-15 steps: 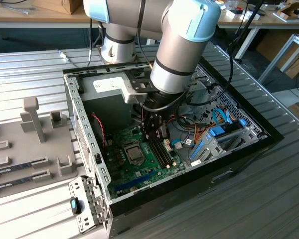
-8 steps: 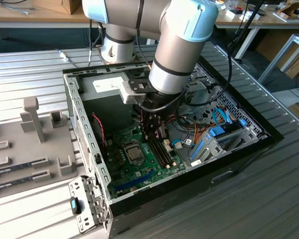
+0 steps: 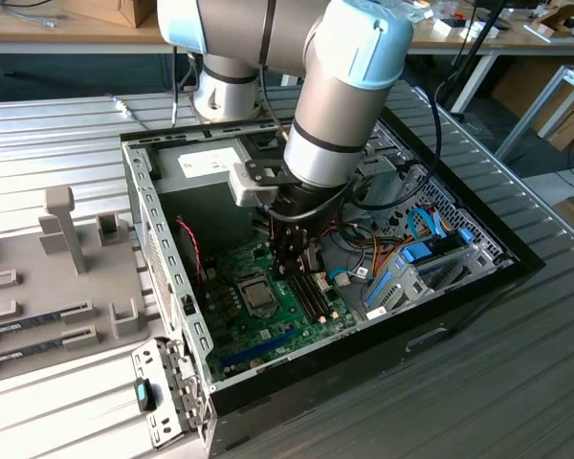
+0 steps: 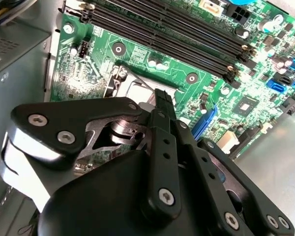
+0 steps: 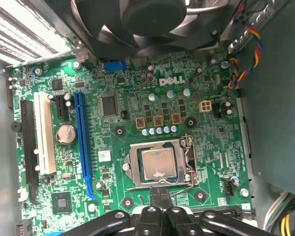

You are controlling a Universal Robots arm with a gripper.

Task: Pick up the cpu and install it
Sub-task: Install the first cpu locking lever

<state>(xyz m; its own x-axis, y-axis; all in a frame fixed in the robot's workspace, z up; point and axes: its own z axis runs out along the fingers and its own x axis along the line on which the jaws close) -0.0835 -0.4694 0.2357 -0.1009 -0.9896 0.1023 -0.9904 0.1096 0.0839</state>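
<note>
In the exterior view, a grey tray lies outside the open computer case, at about 9 o'clock from it. Inside the case lies the green motherboard. The cpu lies flat in its socket frame on the board, with its silver top facing up. In the first wrist view the chip looks square to the frame. I cannot tell whether the frame is latched over it.

The gripper hangs just above the board, and the chip is at about 8 o'clock from its tip. In both wrist views the fingers are drawn narrow, tip against tip, with nothing between them. They point down near the edge of the socket, and I cannot tell whether they touch it.

As I judge it, the main danger is side force. If the closed tip drags across the chip, it could tilt it in the socket and bend the contacts underneath. Pressing off-centre could do the same.

At about 4 o'clock from the tip run the long black memory slots. Beyond them, at about 2 o'clock, hang loose cables. A swing of the broad wrist that way could knock the slot clips or snag a wire, because the case walls leave little room.
</note>
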